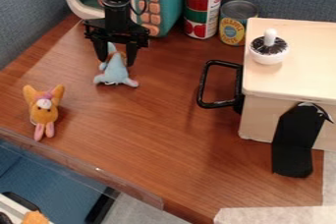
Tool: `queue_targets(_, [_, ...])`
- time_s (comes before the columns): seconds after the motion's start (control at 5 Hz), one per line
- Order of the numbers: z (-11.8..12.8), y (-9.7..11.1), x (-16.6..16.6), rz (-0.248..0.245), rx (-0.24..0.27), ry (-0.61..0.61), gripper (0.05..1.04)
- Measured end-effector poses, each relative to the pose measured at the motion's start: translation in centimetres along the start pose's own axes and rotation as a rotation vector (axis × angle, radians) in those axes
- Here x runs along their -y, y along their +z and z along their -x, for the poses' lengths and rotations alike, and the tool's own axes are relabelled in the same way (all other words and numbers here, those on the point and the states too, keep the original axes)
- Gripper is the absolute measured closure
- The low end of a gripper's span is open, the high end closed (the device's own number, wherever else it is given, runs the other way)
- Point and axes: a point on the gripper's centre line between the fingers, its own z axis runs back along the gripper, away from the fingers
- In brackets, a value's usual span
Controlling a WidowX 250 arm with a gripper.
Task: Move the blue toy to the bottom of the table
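Observation:
My gripper (117, 59) hangs over the upper left of the table, pointing down, its fingers spread apart. Between and just below them is the light blue toy (115, 73), its narrow top reaching up between the fingers and its wider lower part on the wood. Whether either finger touches the toy, I cannot tell. The brown wooden table (164, 144) extends below and to the right of it.
An orange toy (44, 112) with pink feet is near the left edge. Behind stand a teal toy microwave (172, 2) and two cans (202, 12). On the right is a pale wooden box (295, 80) with a black handle (203, 84). A transparent rim (85, 164) runs along the lower-left edge.

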Motion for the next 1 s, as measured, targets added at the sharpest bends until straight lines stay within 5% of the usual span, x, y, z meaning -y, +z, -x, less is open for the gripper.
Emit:
queue_targets(0.2, [0.9,0.0,0.4,-0.012,-0.050,-0.002,0.727])
queue_targets(0.4, [2.3,0.8,1.1,-0.007,-0.057,-0.013,0.906])
queue_targets(0.6, [2.9,1.9,1.0,-0.006,-0.041,0.002,0.980])
queue_targets(0.8, [3.6,5.3,2.4,-0.004,-0.013,-0.014,0.993])
queue_targets(1.0, [5.3,5.9,4.8,0.026,-0.011,-0.068,0.993])
